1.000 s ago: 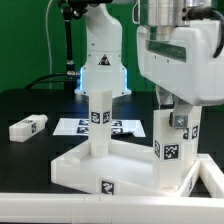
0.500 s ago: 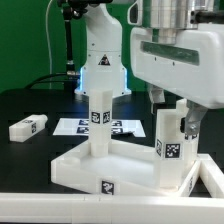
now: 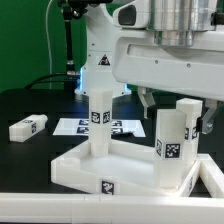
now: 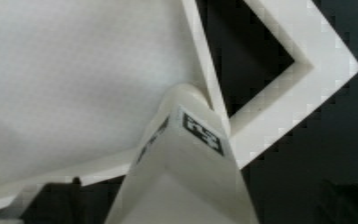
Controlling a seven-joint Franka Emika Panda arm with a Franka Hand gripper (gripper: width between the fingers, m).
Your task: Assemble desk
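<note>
Black table carries the desk; arm leans over, gripper spread astride an upright leg

The exterior view sits low, almost at table height, just in front of the desk top. It faces across the black table towards the arm's base at the back. The wrist housing hangs so near this camera that it fills the upper part on the exterior view's right. The wrist view looks steeply down from very close, rolled askew, along an upright leg. The two views share the desk top's rim and probably that leg, which would be the one on the exterior view's right.
</note>
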